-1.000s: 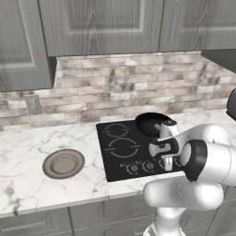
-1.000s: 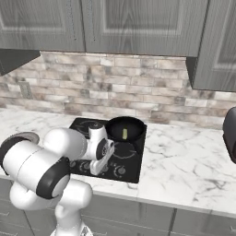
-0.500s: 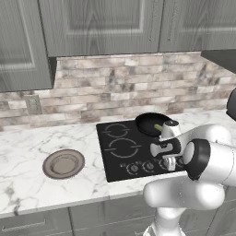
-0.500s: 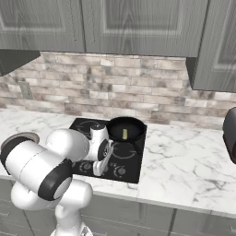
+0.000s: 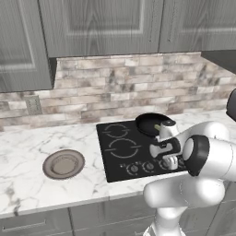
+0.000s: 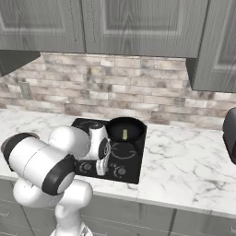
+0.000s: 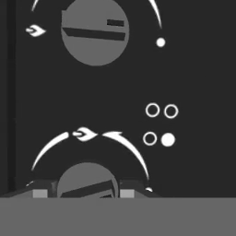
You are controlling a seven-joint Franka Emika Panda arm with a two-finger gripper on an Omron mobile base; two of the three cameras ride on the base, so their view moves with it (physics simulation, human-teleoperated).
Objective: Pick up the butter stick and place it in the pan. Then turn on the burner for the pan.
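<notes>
The black pan [image 5: 151,123] [image 6: 125,130] sits on the cooktop's back right ring. The pale butter stick [image 5: 158,126] [image 6: 124,134] lies inside it. My gripper [image 5: 171,162] [image 6: 100,168] points down at the knob row along the cooktop's front edge. In the hand view my gripper [image 7: 84,193] straddles a grey burner knob [image 7: 87,184], with a fingertip close on each side of it and its bar tilted a little. A second knob [image 7: 94,32] lies further up that view.
The black cooktop [image 5: 120,148] [image 6: 134,162] is set into a white marble counter. A grey-brown round plate [image 5: 63,163] lies on the counter to the left. A dark appliance [image 6: 230,134] stands at the far right. Cabinets hang overhead.
The hand has turned about its upright axis over the knob row. Pan, butter stick and plate have not moved.
</notes>
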